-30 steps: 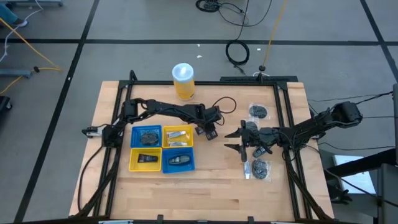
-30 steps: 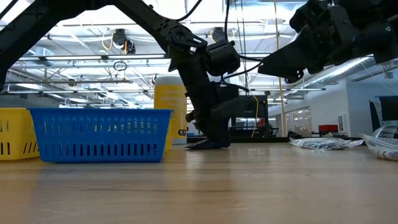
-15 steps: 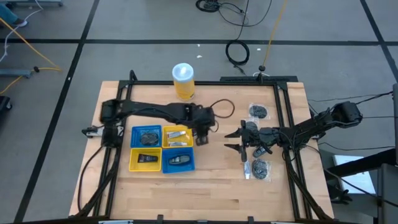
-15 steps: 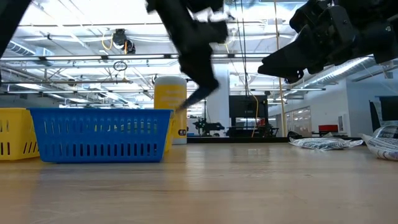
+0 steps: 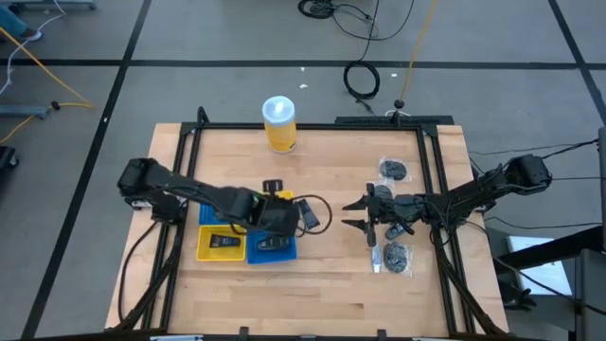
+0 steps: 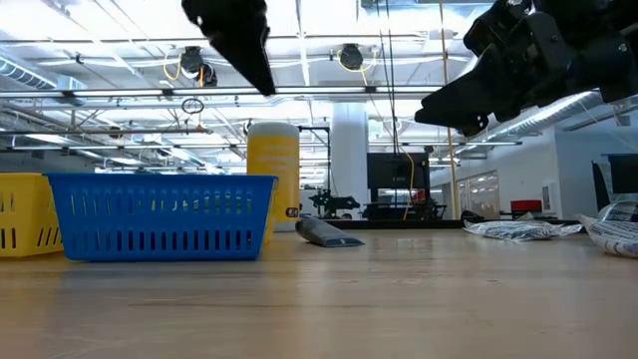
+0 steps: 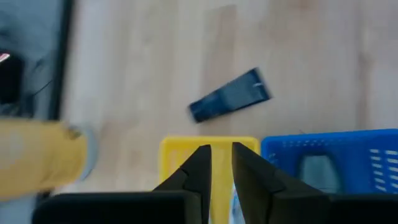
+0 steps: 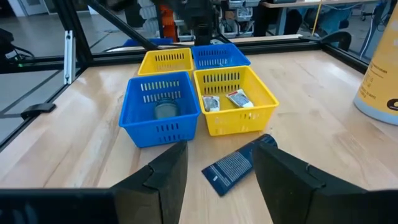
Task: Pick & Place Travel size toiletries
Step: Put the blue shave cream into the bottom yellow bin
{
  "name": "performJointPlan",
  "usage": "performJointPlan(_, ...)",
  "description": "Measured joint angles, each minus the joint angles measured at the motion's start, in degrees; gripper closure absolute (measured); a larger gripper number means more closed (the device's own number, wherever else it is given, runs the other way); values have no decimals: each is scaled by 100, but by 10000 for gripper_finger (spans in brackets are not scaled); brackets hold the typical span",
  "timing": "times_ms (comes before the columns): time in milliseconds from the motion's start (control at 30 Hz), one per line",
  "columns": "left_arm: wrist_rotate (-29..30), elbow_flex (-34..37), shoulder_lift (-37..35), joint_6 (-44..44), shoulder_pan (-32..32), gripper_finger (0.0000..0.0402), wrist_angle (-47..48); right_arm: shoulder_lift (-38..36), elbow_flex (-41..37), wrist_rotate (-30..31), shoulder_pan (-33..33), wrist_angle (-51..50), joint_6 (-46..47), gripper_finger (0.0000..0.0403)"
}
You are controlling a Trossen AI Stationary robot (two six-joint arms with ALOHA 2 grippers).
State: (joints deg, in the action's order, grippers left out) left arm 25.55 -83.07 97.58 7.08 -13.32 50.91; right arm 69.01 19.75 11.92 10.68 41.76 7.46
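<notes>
A dark oblong toiletry packet (image 5: 307, 212) (image 7: 230, 102) (image 8: 239, 165) (image 6: 329, 234) lies flat on the wood just right of the trays. My left gripper (image 5: 287, 210) (image 7: 222, 163) (image 6: 265, 85) hangs above the far yellow tray (image 7: 177, 152), fingers almost together with only a slit between them and nothing in it. My right gripper (image 5: 354, 214) (image 8: 217, 174) hovers open right of the packet and faces it. More wrapped toiletries (image 5: 393, 170) (image 5: 398, 258) lie near the right arm. The trays hold a round grey piece (image 8: 165, 111) and pale packets (image 8: 227, 101).
Two yellow and two blue trays (image 5: 221, 243) (image 8: 236, 121) form a square block left of centre. A tall yellow canister with a white lid (image 5: 279, 123) (image 6: 272, 175) stands at the far edge. A dark frame rail (image 5: 431, 170) borders the table. Bare wood lies along the near edge.
My left gripper has risen from the packet on the table and drawn back left and toward the near edge, over the trays. The packet stayed on the wood and has shifted slightly toward the trays.
</notes>
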Motion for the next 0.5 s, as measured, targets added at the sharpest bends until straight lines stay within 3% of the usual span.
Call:
performJointPlan(200,-1838,837,6,-2130,677,304,-1952,0,0,0,0,0,44,229)
performJointPlan(333,-2255,983,82,-3473,1128,239,-2523,0,1,10,-2,0,83,229)
performJointPlan(500,-2999,984,576,-4158,1614,153,-2886,0,0,15,-4,-1,85,229)
